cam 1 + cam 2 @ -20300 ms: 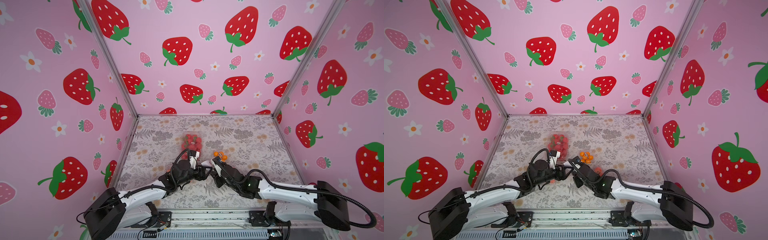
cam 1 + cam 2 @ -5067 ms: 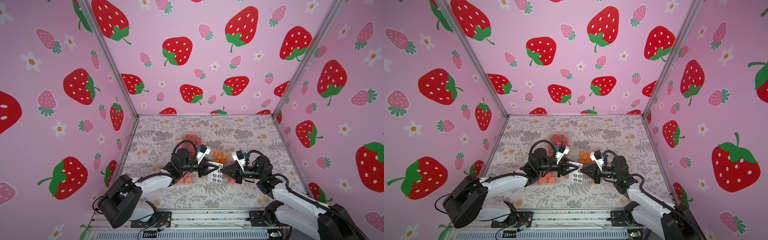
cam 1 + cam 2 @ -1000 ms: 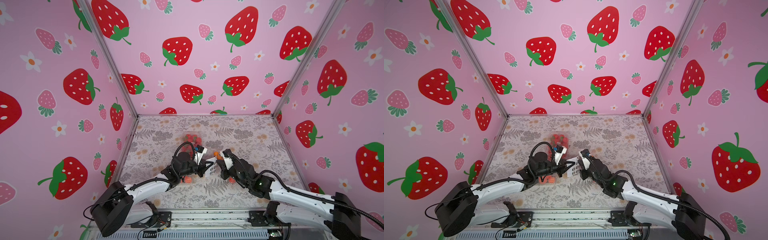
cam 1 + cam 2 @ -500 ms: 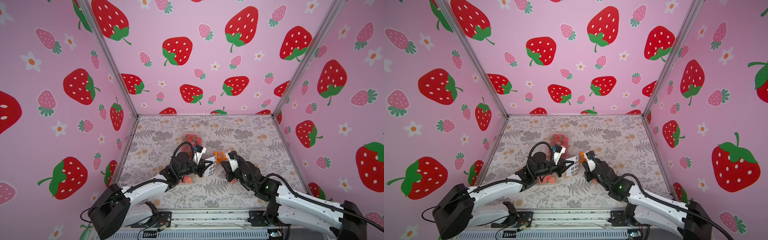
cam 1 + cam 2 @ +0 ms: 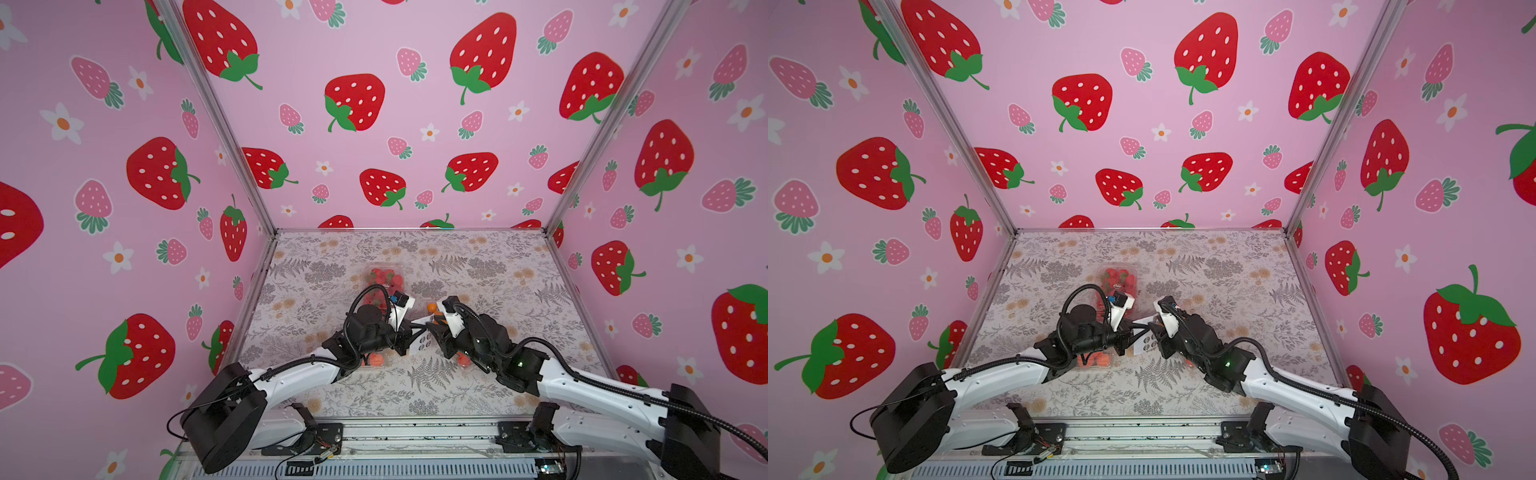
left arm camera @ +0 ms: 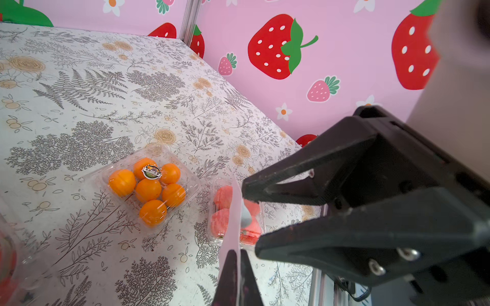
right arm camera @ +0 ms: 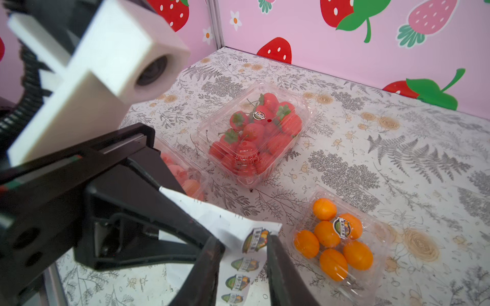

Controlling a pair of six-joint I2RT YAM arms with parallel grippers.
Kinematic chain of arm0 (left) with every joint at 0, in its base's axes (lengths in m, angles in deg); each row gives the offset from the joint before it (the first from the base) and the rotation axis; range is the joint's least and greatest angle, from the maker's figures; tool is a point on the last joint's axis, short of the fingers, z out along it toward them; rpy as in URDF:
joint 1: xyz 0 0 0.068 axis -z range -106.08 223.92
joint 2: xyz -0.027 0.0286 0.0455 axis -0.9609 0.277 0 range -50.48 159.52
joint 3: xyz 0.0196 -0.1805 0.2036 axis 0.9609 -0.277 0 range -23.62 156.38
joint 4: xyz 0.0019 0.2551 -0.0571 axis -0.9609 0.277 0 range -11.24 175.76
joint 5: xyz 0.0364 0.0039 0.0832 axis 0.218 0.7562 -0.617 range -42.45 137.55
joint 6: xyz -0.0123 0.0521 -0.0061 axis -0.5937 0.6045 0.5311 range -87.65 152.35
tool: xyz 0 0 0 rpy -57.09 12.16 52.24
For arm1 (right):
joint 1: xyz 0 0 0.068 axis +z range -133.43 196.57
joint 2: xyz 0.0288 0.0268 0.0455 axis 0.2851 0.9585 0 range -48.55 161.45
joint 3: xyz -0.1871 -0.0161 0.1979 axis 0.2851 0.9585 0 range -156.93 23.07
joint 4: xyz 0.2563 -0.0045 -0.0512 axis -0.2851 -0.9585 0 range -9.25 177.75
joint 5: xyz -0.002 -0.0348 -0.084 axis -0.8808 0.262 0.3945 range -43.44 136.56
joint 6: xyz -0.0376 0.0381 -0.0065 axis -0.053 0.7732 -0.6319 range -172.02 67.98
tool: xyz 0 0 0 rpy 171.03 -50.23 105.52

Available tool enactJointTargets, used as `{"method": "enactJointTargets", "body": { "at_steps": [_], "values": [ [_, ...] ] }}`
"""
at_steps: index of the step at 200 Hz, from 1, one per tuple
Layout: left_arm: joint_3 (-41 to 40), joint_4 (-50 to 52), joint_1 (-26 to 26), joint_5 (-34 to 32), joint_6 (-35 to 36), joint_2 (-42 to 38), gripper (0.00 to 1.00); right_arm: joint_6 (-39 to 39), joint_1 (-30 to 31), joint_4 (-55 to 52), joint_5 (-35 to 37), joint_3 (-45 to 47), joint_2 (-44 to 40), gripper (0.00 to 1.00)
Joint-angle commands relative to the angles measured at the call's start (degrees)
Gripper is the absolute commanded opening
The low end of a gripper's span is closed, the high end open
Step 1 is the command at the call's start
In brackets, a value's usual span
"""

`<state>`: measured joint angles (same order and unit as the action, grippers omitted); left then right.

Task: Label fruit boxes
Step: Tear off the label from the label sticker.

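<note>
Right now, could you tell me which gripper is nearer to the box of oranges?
Right. The right gripper hangs open close beside the box of oranges, its jaws straddling the sticker sheet. The left gripper, shut on that sheet, is farther off, across the sheet.

Left arm (image 5: 291,374) and right arm (image 5: 590,390) nose to nose, left fingers (image 6: 229,283) tight together, right fingers (image 7: 282,278) apart (narrowly).

The walls (image 5: 291,54) are coloured pink, with red strawberries and white flowers. Grey ferns are printed on the white table (image 5: 498,266). Red is seen in the strawberry box (image 7: 254,135), orange in the orange box (image 7: 334,238). The sticker sheet (image 7: 212,217) is white.
</note>
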<state>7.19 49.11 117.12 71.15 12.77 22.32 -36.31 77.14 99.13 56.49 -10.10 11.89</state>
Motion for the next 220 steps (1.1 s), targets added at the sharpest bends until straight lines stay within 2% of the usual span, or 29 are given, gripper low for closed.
{"method": "enactJointTargets", "body": {
  "at_steps": [1, 9, 31, 78, 144, 220],
  "values": [
    [1.0, -1.6, 0.3, 0.9, 0.4, -0.9, 0.0, -0.3, -0.1, 1.8, 0.9, -1.6, 0.6, 0.19],
    [1.1, -1.6, 0.4, 0.9, 0.5, -0.8, 0.0, -0.4, -0.1, 2.0, 0.9, -1.4, 0.8, 0.11],
    [1.0, -1.5, 0.3, 0.9, 0.5, -1.1, 0.0, 0.1, -0.1, 1.9, 1.5, -0.6, -0.1, 0.0],
    [0.7, -0.8, 0.3, 0.3, 0.7, -1.7, 0.0, 1.0, -0.2, -0.5, 6.0, 1.6, -2.7, 0.0],
    [0.7, -0.4, 0.3, -0.2, 0.6, -2.1, 0.0, 1.1, -0.2, -2.7, 5.5, 3.5, -6.6, 0.0],
    [0.6, 1.2, 0.6, -1.4, 0.8, -3.2, 0.0, 1.4, -0.2, -4.4, 9.1, 4.9, -10.5, 0.0]
  ]
}}
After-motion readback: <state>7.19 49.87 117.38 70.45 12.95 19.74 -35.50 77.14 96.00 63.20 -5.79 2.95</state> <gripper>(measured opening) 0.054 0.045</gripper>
